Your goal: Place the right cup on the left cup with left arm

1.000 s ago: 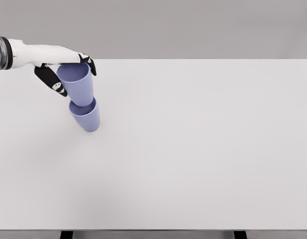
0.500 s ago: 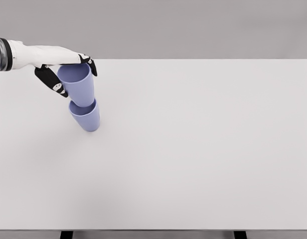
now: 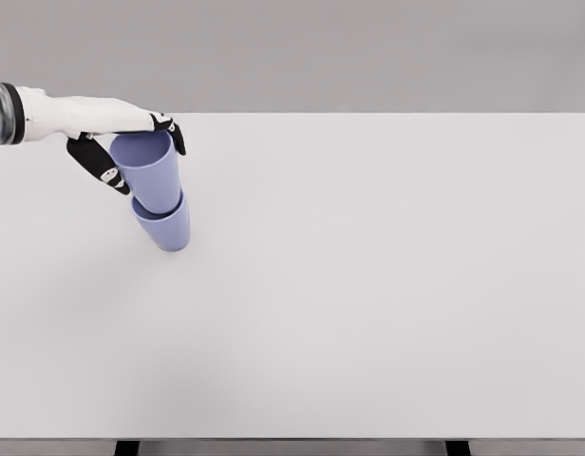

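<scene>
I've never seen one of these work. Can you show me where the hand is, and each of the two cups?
left hand (image 3: 131, 138), head view, on the hand beside the rim.
upper cup (image 3: 155, 176), head view, on its side wall.
lower cup (image 3: 169, 231), head view, on its side wall.

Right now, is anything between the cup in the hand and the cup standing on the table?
Nothing visible. The left hand holds the upper cup at its rim, and its base already sits in the mouth of the lower cup on the table.
</scene>
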